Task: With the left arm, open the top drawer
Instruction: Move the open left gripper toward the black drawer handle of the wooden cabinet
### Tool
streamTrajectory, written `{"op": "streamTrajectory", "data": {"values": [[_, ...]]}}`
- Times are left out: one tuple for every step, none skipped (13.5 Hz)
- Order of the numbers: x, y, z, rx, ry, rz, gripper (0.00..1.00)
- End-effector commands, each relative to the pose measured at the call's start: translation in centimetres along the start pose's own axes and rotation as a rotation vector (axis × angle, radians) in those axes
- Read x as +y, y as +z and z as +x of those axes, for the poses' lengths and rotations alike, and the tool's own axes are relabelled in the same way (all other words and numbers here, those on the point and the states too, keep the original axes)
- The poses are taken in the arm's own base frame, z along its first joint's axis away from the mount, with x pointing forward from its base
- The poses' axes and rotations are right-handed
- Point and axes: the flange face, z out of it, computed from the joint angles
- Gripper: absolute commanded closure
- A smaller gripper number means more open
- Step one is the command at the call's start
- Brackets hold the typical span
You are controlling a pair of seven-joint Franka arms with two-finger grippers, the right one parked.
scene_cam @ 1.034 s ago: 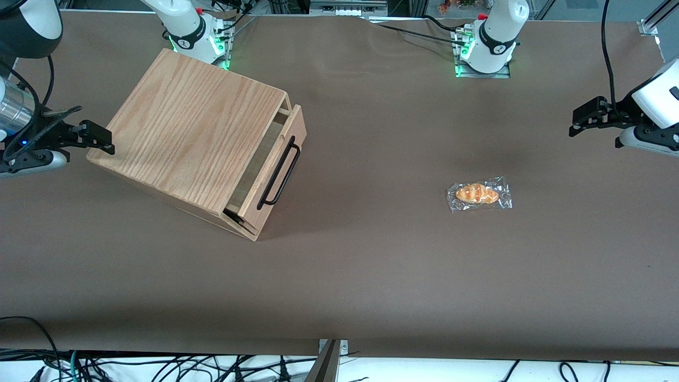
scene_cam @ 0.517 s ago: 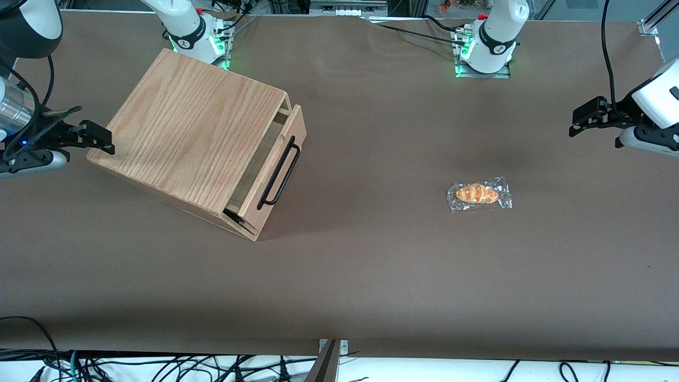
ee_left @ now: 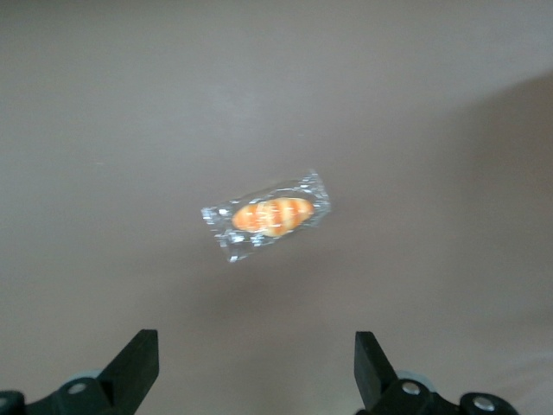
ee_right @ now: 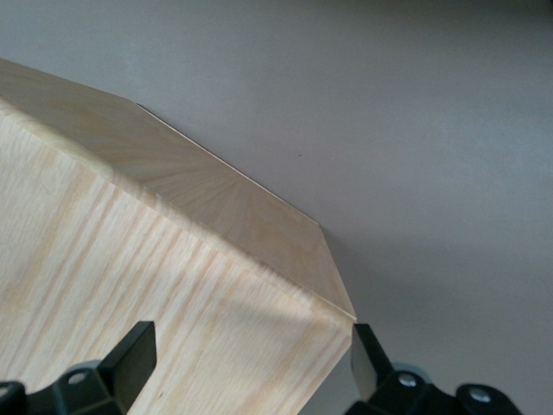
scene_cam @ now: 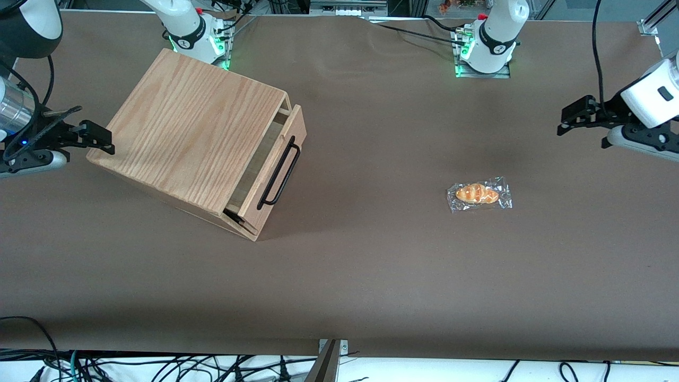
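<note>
the brown table (scene_cam: 371, 276) holds a wooden cabinet (scene_cam: 191, 132) toward the parked arm's end. its top drawer (scene_cam: 276, 164) is already out a little, so a gap shows under the top board. the drawer looks like stiff, light wood, and it should slide and not bend. the best place to grab is the middle of the thin black handle (scene_cam: 279, 172), which is hard metal and may be a bit slippery. the drawer front faces the working arm's end of the table. the handle's long line runs along that front, slanting toward the front camera. a wrapped bread roll (scene_cam: 479, 194) lies well apart from the cabinet. the left arm (scene_cam: 650, 98) holds its gripper (ee_left: 255, 367) above the table near the roll, fingers wide apart, holding nothing.
</note>
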Motion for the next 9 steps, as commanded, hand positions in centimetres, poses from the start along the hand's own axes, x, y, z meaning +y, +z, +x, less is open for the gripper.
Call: {"op": "streamTrajectory", "data": {"values": [[1.8, 3.2, 2.0, -0.041, -0.022, -0.112, 0.0], [3.3, 4.7, 2.8, -0.068, -0.042, -0.12, 0.0], [5.3, 6.3, 3.8, -0.093, -0.056, -0.124, 0.0], [7.4, 7.9, 4.9, -0.117, -0.049, -0.148, 0.0], [8.8, 10.1, 6.2, -0.148, -0.049, -0.212, 0.0], [10.1, 11.7, 7.1, -0.172, -0.051, -0.262, 0.0], [12.4, 13.5, 7.8, -0.205, -0.056, -0.291, 0.0], [15.0, 14.6, 8.3, -0.223, -0.05, -0.299, 0.0], [16.9, 15.1, 9.2, -0.211, -0.059, -0.31, 0.0]]}}
